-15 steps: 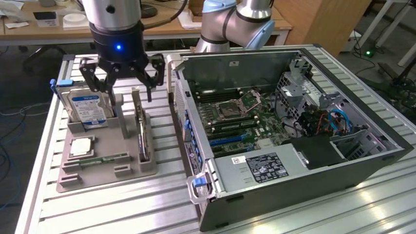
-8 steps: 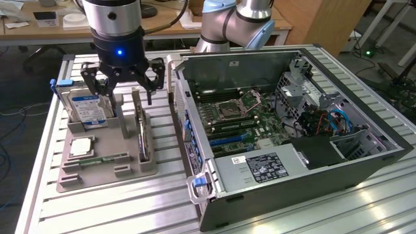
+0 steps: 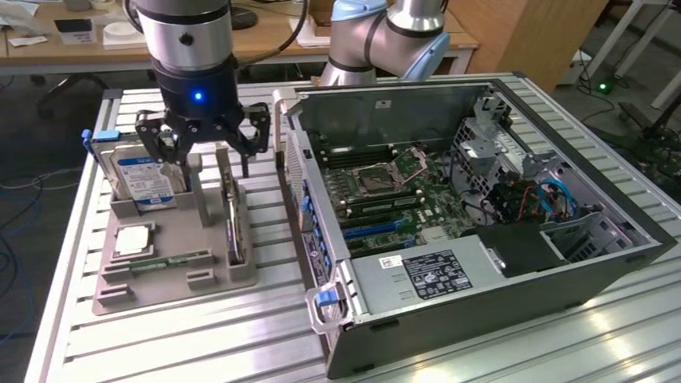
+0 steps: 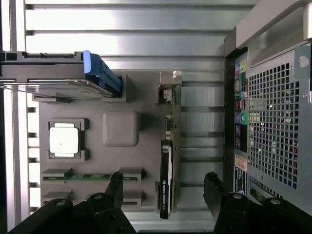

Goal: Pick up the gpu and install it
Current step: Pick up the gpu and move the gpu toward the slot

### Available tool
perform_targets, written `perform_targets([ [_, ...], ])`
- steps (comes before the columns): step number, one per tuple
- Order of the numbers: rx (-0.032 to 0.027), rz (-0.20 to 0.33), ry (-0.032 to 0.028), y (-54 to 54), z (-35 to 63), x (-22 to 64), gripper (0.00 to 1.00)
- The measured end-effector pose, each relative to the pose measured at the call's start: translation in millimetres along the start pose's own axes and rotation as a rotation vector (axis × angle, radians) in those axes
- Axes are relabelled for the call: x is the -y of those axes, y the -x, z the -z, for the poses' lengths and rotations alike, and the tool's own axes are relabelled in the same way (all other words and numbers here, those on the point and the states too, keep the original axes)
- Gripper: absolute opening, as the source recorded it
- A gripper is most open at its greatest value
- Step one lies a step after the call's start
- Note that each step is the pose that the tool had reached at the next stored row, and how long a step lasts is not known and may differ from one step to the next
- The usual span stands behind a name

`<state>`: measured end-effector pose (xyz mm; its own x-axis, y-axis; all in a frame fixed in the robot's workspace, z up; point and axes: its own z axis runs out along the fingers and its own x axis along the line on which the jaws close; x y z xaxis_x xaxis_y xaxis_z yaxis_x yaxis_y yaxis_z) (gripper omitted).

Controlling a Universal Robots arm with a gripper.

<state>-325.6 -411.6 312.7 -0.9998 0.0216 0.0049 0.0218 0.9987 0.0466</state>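
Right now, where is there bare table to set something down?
Bare table slats nearer the exterior camera than the parts holder and the computer case. Crowded: from the gpu, under the open hand, across to the case.

Hard drive (image 3: 143,179) top hidden behind gripper (image 3: 210,163).
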Motion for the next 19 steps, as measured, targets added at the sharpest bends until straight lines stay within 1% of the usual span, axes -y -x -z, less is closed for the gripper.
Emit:
perform_targets([
  [9,-0.0009,0.0,0.0,0.1,-11.9,0.6,0.76],
  [19,-0.0014,0.0,0.0,0.1,-22.7,1.1,0.76],
])
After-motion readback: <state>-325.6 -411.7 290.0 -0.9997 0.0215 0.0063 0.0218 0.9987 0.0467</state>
